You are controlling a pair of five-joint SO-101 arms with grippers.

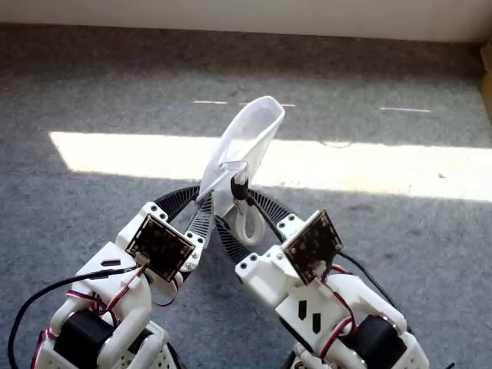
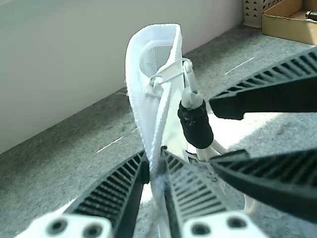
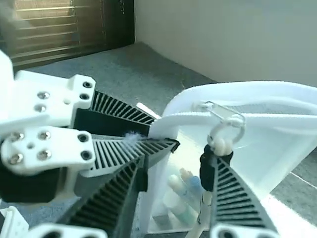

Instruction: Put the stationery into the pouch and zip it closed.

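A translucent white pouch (image 1: 250, 134) hangs above the grey carpet with its mouth open at the top. My left gripper (image 1: 206, 196) is shut on its lower zip end (image 2: 157, 168). The zip slider (image 2: 159, 79) sits nearer the lower end, and a black pull bead (image 2: 195, 124) with a white cord loop (image 1: 250, 224) hangs from it. My right gripper (image 1: 233, 206) is open, its fingers on either side of the bead (image 3: 208, 168), which rests against one finger. Several pens and tubes (image 3: 181, 191) lie in the bottom of the pouch (image 3: 277, 134).
Grey carpet (image 1: 92, 92) lies under both arms, crossed by a bright sunlit band (image 1: 384, 165). A pale wall runs along the far edge. A cardboard box (image 2: 292, 20) stands at the far right by the wall. The two arms stand close together, their fingers almost crossing under the pouch.
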